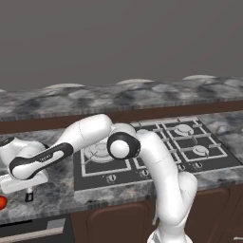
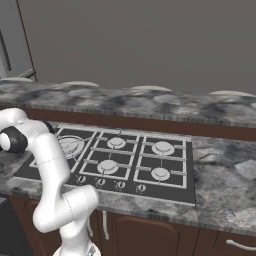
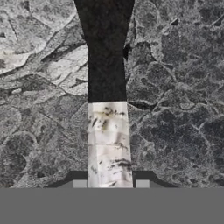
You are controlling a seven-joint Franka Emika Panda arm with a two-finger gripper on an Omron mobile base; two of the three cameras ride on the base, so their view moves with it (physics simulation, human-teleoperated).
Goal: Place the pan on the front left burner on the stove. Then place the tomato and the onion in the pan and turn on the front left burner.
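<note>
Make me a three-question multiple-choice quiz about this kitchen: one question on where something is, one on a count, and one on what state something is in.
1. Where is the gripper?
A. Over the counter, left of the stove
B. Above the right-hand side of the cooktop
C. Inside a cupboard

2. How many burners are on the stove?
A. Three
B. Five
C. Seven

3. What is the gripper doing?
A. Open, with nothing between its jaws
B. Shut on the pan handle
C. Holding a red ball

Answers:
1 A: the left base view shows the arm stretched left, past the stove's edge.
2 B: the right base view shows one large burner and four smaller ones.
3 B: in the hand view the black, pale-tipped handle runs between the finger tips.
</note>
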